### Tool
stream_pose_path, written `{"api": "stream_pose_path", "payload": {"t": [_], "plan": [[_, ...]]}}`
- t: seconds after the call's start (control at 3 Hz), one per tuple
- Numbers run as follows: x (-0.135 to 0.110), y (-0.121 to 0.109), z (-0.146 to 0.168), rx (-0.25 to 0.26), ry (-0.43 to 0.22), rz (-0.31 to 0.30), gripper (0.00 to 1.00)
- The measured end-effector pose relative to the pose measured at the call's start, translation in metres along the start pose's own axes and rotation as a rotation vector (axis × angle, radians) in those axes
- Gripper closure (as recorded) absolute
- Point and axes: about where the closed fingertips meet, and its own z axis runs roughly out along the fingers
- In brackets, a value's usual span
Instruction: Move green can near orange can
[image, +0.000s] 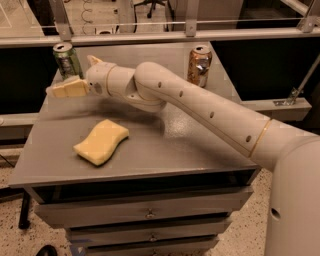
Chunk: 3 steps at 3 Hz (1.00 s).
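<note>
A gray metal desk (200, 150) fills the middle of the view, with shallow drawers (145, 214) stacked beneath its top. The floor (9, 220) beside it is pale speckled stone. Behind the desk a metal rail (240, 34) runs across, with clear panels above it and dark gaps below. Beyond it, the wheeled foot of an office chair (150, 5) shows. The light is warm and dim. The claw (70, 75) hangs over the desk's far left corner, fingers spread apart.
</note>
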Motion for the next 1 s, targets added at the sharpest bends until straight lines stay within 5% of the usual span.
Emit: {"api": "stream_pose_path", "payload": {"t": [0.67,1.0], "plan": [[0.001,-0.013,0.045,-0.02,0.007,-0.024,0.0],[0.009,-0.023,0.051,-0.012,0.024,-0.025,0.12]]}}
